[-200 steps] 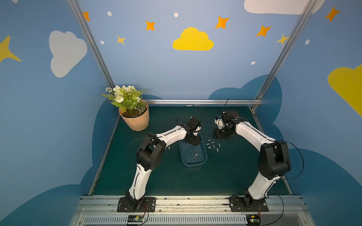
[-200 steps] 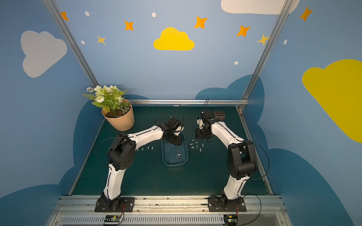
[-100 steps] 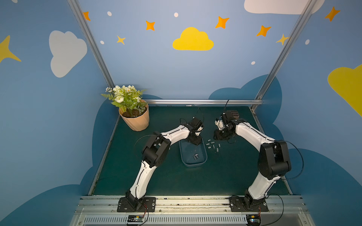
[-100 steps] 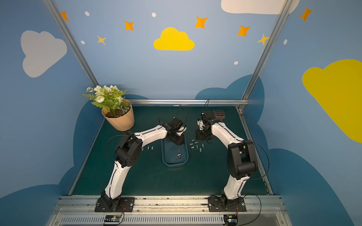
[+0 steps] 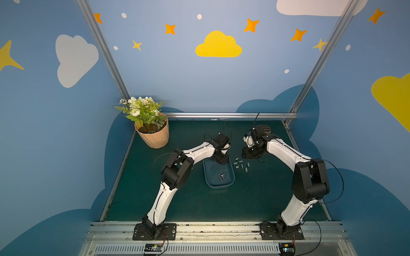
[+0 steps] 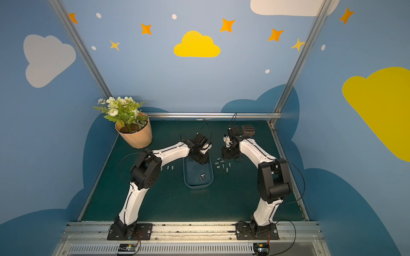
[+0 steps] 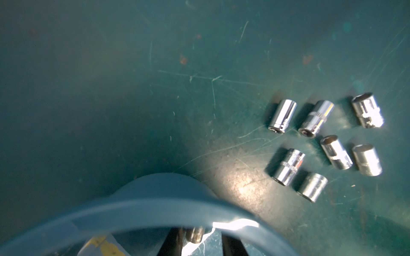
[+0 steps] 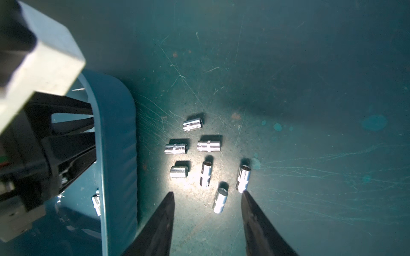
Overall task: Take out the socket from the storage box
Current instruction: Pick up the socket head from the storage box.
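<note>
The storage box is a shallow bluish tub in mid-table in both top views. Two small sockets lie near its front end. My left gripper reaches down into its far end. In the left wrist view, behind the box rim, a chrome socket stands between the left gripper's fingers. It is against one finger, with a gap to the other. My right gripper hangs open over the mat beside the box, holding nothing.
Several loose sockets lie on the green mat right of the box. A few more sockets lie left of it. A peach flowerpot stands at the back left, a brown grid block at the back right.
My left arm's elbow has swung right and its gripper has sunk a little into the box's far end, jaws narrowing round the socket. The right arm has stayed put.
</note>
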{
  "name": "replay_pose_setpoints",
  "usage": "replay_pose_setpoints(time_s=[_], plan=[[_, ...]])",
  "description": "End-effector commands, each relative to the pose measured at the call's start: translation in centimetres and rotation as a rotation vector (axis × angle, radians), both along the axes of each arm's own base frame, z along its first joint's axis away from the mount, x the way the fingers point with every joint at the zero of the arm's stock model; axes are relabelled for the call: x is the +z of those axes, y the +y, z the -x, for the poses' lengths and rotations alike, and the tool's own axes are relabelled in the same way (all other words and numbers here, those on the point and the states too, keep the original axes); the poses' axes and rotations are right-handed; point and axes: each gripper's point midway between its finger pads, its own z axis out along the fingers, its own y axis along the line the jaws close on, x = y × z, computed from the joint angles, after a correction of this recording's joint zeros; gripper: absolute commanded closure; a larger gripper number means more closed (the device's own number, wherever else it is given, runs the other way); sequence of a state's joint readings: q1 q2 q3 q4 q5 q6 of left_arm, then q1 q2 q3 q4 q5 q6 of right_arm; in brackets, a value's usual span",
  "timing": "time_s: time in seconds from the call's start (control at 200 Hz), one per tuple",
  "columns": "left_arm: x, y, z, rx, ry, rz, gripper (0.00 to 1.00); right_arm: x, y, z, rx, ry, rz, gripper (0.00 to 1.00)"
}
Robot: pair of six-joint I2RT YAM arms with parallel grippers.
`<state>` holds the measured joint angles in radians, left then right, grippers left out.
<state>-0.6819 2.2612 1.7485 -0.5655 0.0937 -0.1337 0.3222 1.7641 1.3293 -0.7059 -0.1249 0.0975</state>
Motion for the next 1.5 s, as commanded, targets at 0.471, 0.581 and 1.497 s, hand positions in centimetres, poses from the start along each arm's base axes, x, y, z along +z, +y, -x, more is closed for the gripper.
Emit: replay_pose_setpoints(time_s=[0.471, 0.581, 1.497], plan=[[-2.5, 0.1, 1.8, -0.04, 0.028, -0.07, 0.87, 0.9, -0.1, -0.1, -0.01, -0.023, -0.02, 0.5], [-0.5, -0.2, 1.2, -0.025, -0.012, -0.047, 0.89, 1.0, -0.1, -0.1, -0.01, -0.026, -0.018, 0.5], [14.2, 14.6, 0.3, 0.345, -0.314, -0.115, 0.88, -0.6, 0.6, -0.1, -0.003, 0.002, -0.048, 0.5]])
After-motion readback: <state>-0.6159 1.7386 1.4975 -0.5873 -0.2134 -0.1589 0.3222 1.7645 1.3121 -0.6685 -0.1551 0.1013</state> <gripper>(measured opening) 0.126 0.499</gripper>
